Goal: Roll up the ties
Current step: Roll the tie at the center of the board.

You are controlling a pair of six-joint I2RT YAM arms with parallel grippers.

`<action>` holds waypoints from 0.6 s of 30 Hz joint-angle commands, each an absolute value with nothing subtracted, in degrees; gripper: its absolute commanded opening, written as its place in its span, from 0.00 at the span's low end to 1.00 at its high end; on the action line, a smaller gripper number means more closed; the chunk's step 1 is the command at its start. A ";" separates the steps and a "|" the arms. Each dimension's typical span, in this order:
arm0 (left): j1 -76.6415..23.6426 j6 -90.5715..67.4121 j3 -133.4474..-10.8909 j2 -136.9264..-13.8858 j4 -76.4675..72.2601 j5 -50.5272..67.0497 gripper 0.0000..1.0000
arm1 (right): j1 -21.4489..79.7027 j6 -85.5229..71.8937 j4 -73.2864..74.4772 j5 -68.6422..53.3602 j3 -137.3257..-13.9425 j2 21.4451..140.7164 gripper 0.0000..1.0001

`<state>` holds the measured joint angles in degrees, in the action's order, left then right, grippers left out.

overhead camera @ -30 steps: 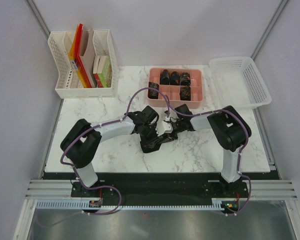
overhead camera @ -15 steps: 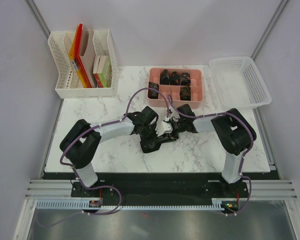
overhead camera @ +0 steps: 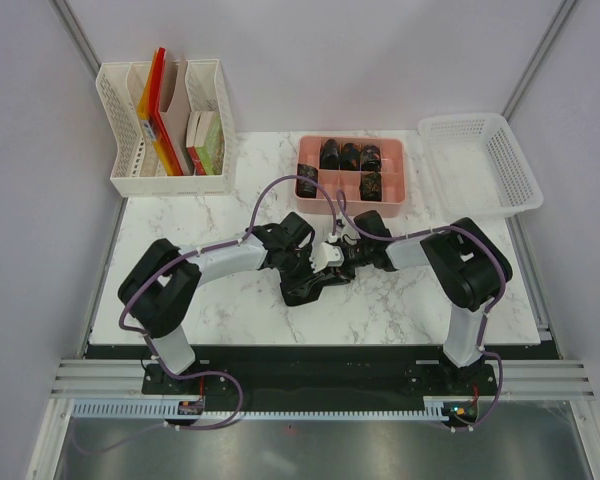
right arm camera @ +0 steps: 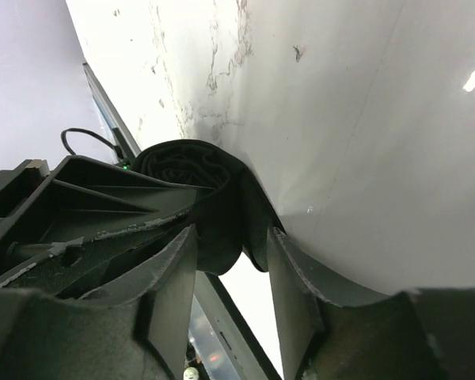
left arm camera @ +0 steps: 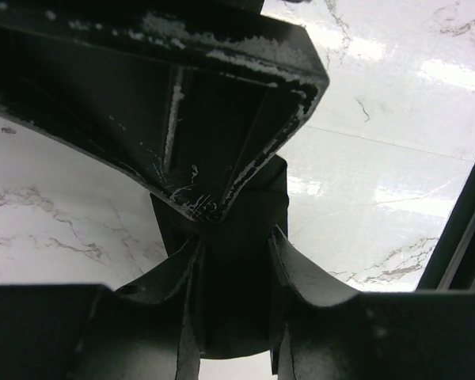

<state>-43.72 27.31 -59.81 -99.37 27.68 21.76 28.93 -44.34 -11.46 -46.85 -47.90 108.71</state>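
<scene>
A blackish tie (overhead camera: 302,292) lies partly coiled at the table's middle, where both grippers meet. My left gripper (overhead camera: 313,264) is shut on it; in the left wrist view (left arm camera: 233,237) dark fabric (left arm camera: 236,285) fills the gap between the fingers. The other gripper's finger (left arm camera: 190,103) hangs just above. My right gripper (overhead camera: 333,257) is opening around the tie; the right wrist view (right arm camera: 229,233) shows the coil (right arm camera: 186,168) and a fold of it between the fingers. Several rolled ties (overhead camera: 349,155) sit in the pink tray (overhead camera: 404,175).
A white wire basket (overhead camera: 480,165) stands at the back right, beside the pink tray. A white file organizer (overhead camera: 130,180) with folders and books stands at the back left. The marble tabletop (overhead camera: 206,312) spreads around the arms.
The right arm's elbow has shifted slightly right and its gripper has opened partway. The tie stays held at the middle.
</scene>
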 commanded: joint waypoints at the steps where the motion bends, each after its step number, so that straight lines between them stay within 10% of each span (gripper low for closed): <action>1: -43.77 31.99 -56.69 -104.50 29.18 19.86 0.29 | 29.62 -46.58 -18.10 -49.57 -47.02 106.70 0.51; 18: -42.10 39.02 -59.41 -107.23 31.64 20.74 0.29 | 30.85 -48.07 -20.83 -48.43 -46.32 106.70 0.53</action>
<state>-42.70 32.14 -61.91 -101.21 30.59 24.64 29.04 -46.81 -15.94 -47.70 -46.09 108.47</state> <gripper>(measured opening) 0.349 0.543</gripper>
